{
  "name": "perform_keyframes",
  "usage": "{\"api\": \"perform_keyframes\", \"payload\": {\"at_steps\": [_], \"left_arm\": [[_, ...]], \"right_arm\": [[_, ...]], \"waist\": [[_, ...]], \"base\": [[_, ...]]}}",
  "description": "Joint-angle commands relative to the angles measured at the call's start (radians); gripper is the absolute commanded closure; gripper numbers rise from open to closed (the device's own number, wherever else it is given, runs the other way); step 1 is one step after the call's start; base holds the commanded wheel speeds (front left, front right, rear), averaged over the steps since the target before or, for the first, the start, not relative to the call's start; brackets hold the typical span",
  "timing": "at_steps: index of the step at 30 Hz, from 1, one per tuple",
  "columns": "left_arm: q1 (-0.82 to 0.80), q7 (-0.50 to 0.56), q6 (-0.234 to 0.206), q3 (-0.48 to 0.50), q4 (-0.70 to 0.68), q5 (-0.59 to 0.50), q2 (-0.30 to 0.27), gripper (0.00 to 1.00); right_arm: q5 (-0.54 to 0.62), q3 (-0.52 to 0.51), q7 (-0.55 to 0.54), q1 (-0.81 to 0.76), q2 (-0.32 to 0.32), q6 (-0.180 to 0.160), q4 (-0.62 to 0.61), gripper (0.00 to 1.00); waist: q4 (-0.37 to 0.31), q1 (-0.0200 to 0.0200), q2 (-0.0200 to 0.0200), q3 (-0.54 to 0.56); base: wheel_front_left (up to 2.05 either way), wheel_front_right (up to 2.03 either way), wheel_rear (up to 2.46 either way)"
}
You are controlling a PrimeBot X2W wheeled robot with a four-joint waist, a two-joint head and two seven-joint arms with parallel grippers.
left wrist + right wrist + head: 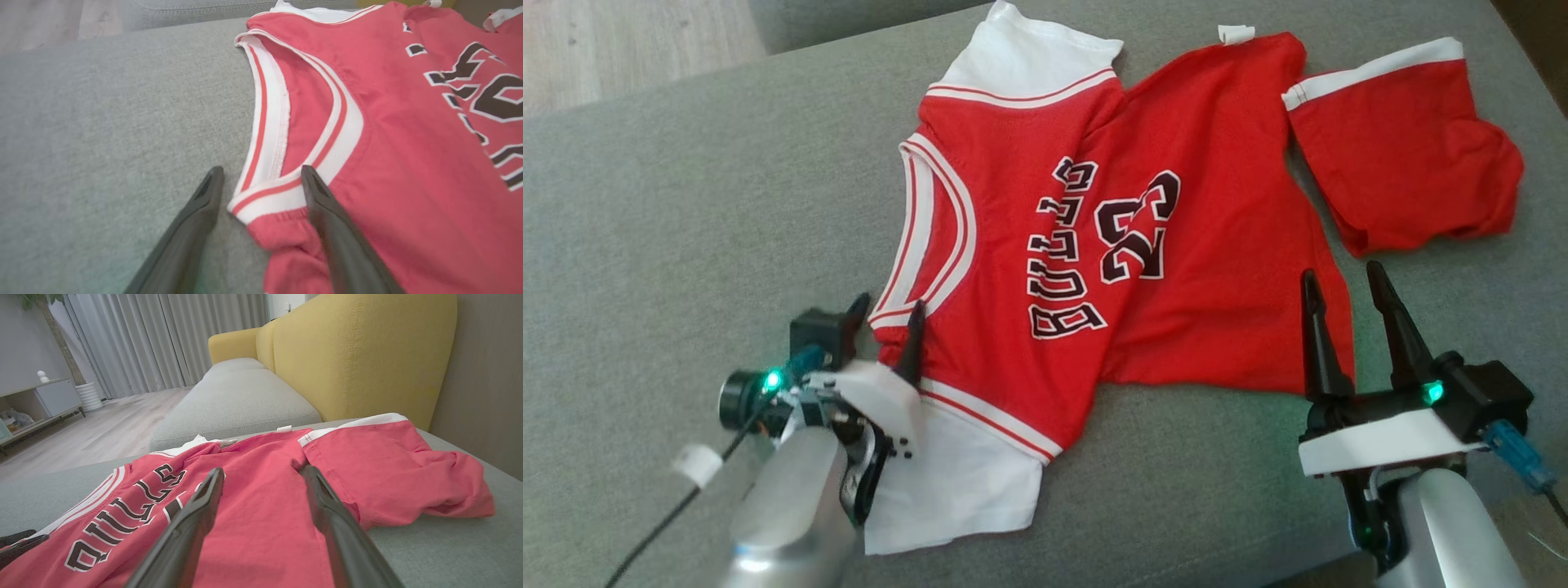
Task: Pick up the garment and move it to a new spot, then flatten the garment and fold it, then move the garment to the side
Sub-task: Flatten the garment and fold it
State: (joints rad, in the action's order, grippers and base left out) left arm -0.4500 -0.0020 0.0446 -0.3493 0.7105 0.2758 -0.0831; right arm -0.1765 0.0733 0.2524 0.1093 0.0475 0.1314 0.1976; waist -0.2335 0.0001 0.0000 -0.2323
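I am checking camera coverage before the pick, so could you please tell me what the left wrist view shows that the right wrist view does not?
Left wrist view, not the right: the inside of the neck opening, and the striped collar corner lying between the fingers of the open left end effector.
Right wrist view, not the left: grey curtains, a low cabinet, and the open right end effector over the lower body.
Both: the red jersey, its lettering and the grey cushion.

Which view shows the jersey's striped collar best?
The left wrist view: the collar lies close up, both striped bands sharp. The head view shows the collar nearly whole but smaller; the right wrist view catches a thin edge at far left.
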Motion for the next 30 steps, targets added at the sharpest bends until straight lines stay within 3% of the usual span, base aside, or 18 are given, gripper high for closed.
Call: {"api": "perform_keyframes", "payload": {"at_steps": [1,2,11,19,30], "left_arm": [[-0.024,0.021,0.012,0.015,0.001,0.003,-0.019,0.92],[-0.027,0.029,0.021,0.011,0.005,0.007,-0.019,1.00],[-0.079,-0.059,0.038,0.039,-0.030,0.037,-0.045,1.00],[-0.161,-0.189,-0.006,0.142,-0.059,0.081,-0.104,1.00],[-0.327,-0.206,0.008,0.186,0.012,0.098,-0.187,1.00]], "right_arm": [[-0.006,0.026,0.009,0.026,0.003,-0.001,-0.032,0.00],[-0.006,0.025,0.009,0.027,0.003,-0.001,-0.032,0.00],[-0.005,0.041,0.009,0.037,0.003,-0.001,-0.023,0.00],[-0.009,0.061,0.009,0.045,0.003,-0.001,-0.025,0.00],[-0.006,0.085,0.009,0.073,0.003,-0.001,-0.036,0.00]], "waist": [[-0.003,-0.0001,0.0000,-0.001],[-0.003,-0.0001,0.0000,-0.001],[-0.008,-0.0001,0.0000,-0.005],[-0.018,-0.0001,0.0000,-0.025],[-0.019,-0.0001,0.0000,-0.086]], "base": [[0.00,0.00,0.00],[0.00,0.00,0.00],[0.00,0.00,0.00],[0.00,0.00,0.00],[0.00,0.00,0.00]]}}
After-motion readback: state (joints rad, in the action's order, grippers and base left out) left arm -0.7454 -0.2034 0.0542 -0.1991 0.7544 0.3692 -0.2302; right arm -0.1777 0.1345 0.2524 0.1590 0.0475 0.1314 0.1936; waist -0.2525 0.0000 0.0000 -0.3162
